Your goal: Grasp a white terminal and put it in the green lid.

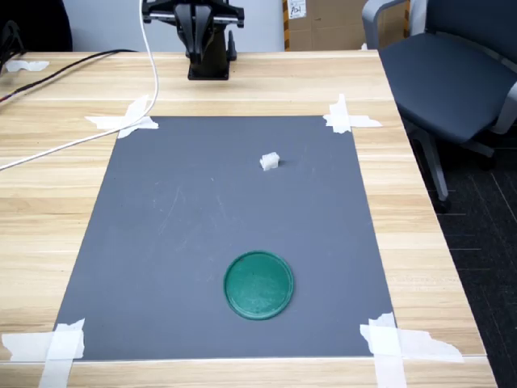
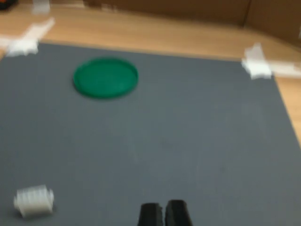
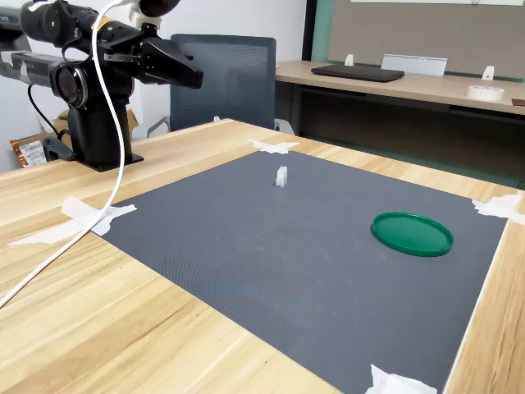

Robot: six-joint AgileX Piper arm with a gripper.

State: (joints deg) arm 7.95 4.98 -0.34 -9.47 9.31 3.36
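The wooden tabletop (image 1: 242,81) carries a large dark grey mat (image 1: 161,242), fixed at its corners with white tape. The arm (image 3: 90,74) is folded up near its base at the far edge of the tabletop in the first exterior view, well apart from everything on the mat. The green lid (image 1: 258,284) lies flat and empty on the mat, far ahead of the jaws. The white terminal (image 1: 270,162) stands on the mat between the arm and the lid, much nearer to the jaws than the lid is. In the wrist view the terminal (image 2: 34,201) is off to one side of the gripper (image 2: 164,213), not under it, and its long axis is too blurred to tell. The jaws look pressed together and hold nothing.
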